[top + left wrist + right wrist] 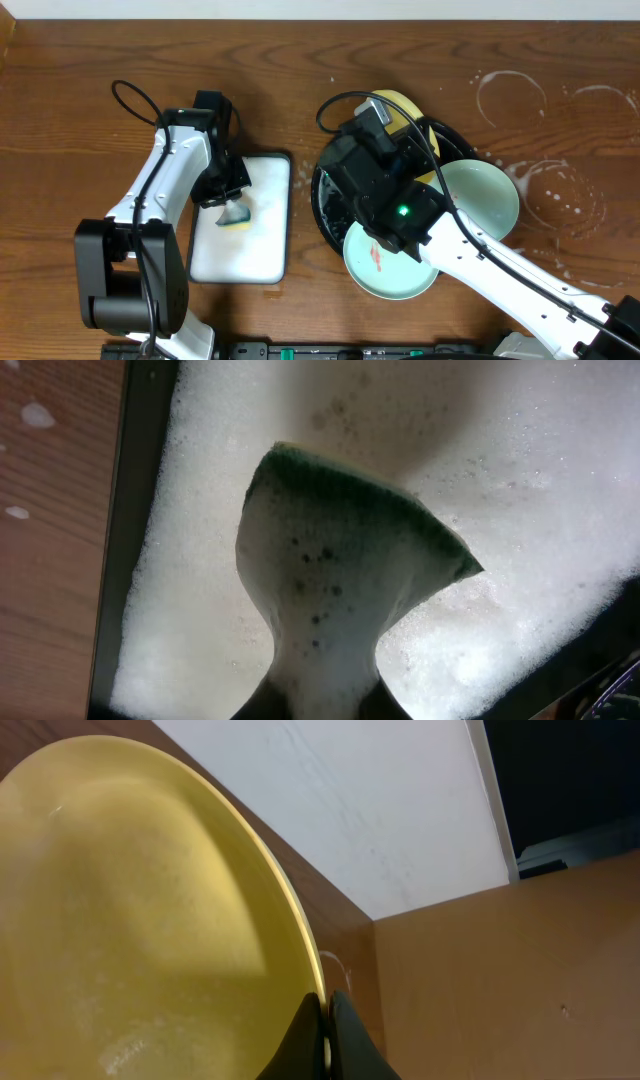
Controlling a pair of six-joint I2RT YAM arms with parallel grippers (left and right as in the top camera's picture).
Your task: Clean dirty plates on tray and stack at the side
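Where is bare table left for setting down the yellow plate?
Bare wood lies right of the black tray, though wet with suds rings, and in the far corner left of the white tray. Crowded: the black tray, carrying both mint plates.

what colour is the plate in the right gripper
Yellow; the right gripper pinches the plate by its rim, shown best in the right wrist view.

table (pixel 60 120): brown wood grain | wall (pixel 380 810): plain white | wet rings (pixel 512 95): table's far right
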